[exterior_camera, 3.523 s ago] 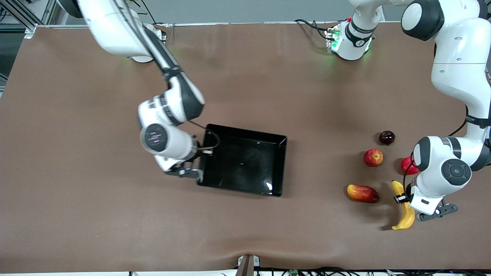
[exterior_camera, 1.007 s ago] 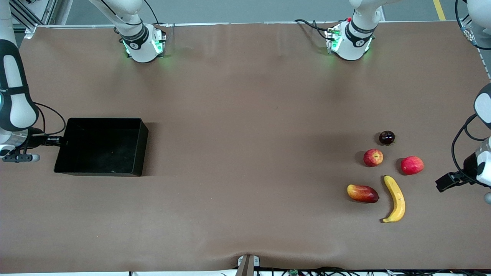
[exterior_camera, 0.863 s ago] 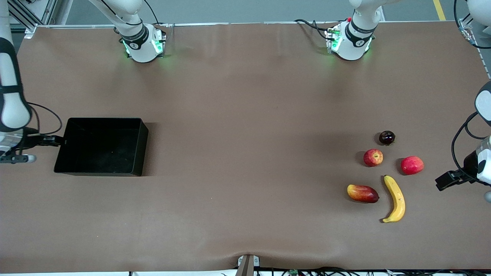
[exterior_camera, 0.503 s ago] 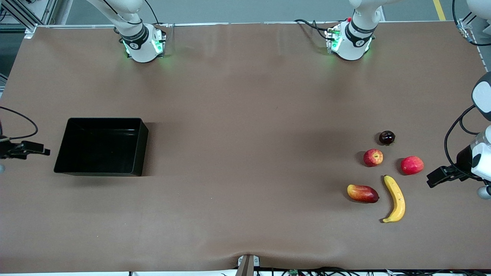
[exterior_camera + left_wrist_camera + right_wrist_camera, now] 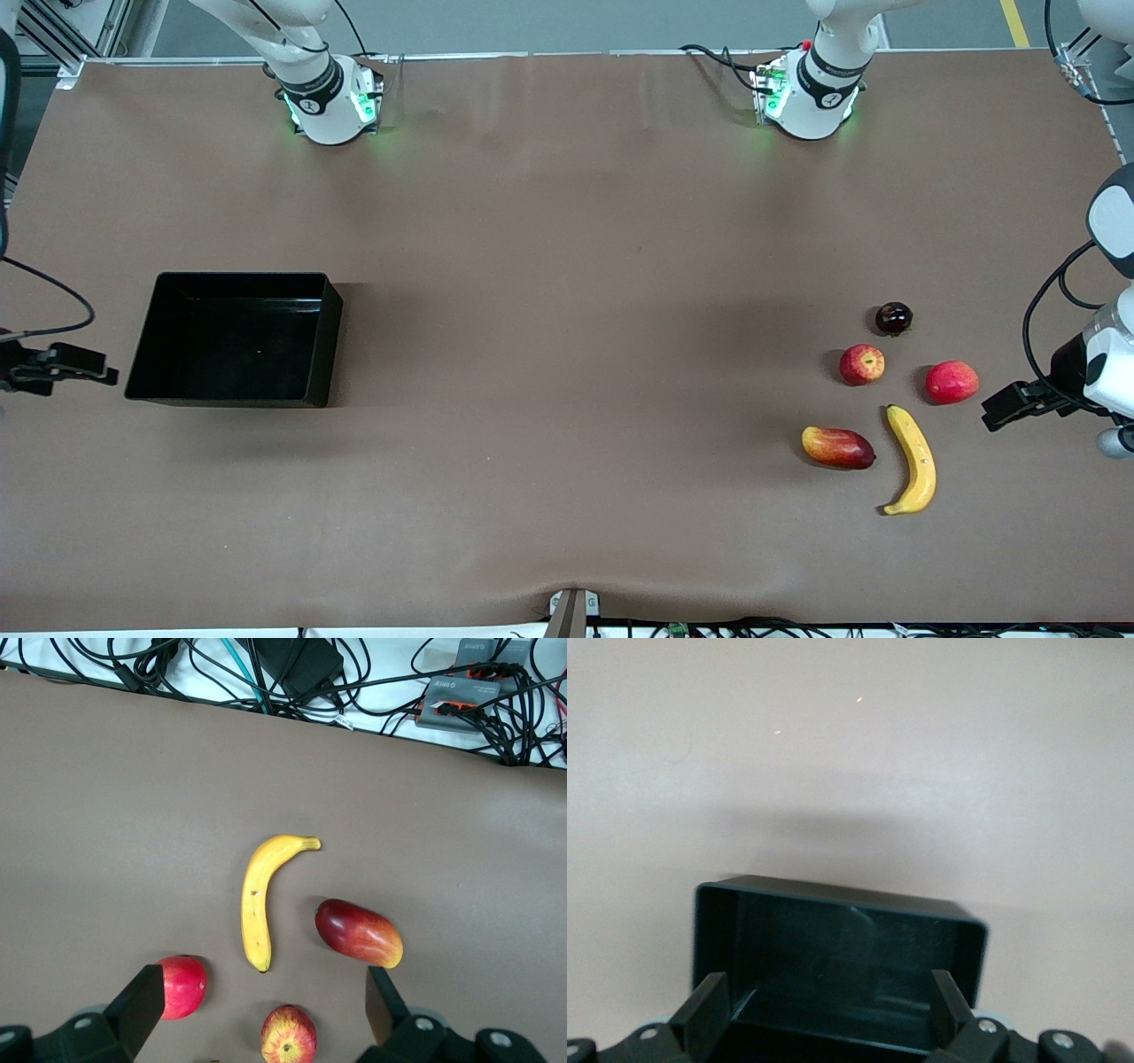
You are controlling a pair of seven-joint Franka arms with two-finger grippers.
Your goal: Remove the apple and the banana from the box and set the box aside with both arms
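Observation:
The black box [image 5: 324,337] sits empty at the right arm's end of the table. My right gripper [image 5: 99,370] is open and empty, high above the box and apart from it. The right wrist view shows the box [image 5: 833,890] between that gripper's [image 5: 828,1010] spread fingers. The banana [image 5: 912,459] and the yellow-streaked apple [image 5: 861,364] lie at the left arm's end. My left gripper [image 5: 1005,408] is open and empty high above the fruits. In the left wrist view the banana [image 5: 260,899] and apple [image 5: 288,1035] lie ahead of that gripper [image 5: 263,1010].
A plain red fruit [image 5: 951,382], a red-yellow mango [image 5: 837,447] and a dark plum [image 5: 893,317] lie around the apple and banana. The mango [image 5: 359,932] and red fruit [image 5: 182,986] also show in the left wrist view. Cables hang off the table edge [image 5: 292,673].
The right gripper dragged the box to its end of the table, let go and drew back. The left gripper left the banana, pulled away, and is now holding still.

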